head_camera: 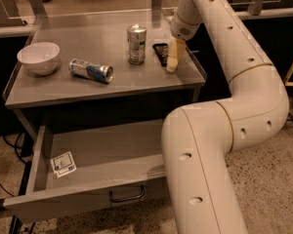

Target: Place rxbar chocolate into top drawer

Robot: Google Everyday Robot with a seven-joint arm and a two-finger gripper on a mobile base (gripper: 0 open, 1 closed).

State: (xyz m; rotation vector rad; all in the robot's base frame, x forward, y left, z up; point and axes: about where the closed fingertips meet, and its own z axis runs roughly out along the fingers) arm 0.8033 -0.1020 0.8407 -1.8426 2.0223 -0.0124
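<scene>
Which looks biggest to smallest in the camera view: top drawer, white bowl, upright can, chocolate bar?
1. top drawer, also nearest the camera.
2. white bowl.
3. upright can.
4. rxbar chocolate, partly hidden behind the gripper, which hangs right beside it over the tabletop.

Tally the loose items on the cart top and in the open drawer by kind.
Silver metal cans: 2, one upright, one lying
Round white bowl: 1
Dark flat rectangular snack bar: 1
Small white sticker, in the grey metal drawer: 1
Total: 5
End effector is down at the bar's right edge.
</scene>
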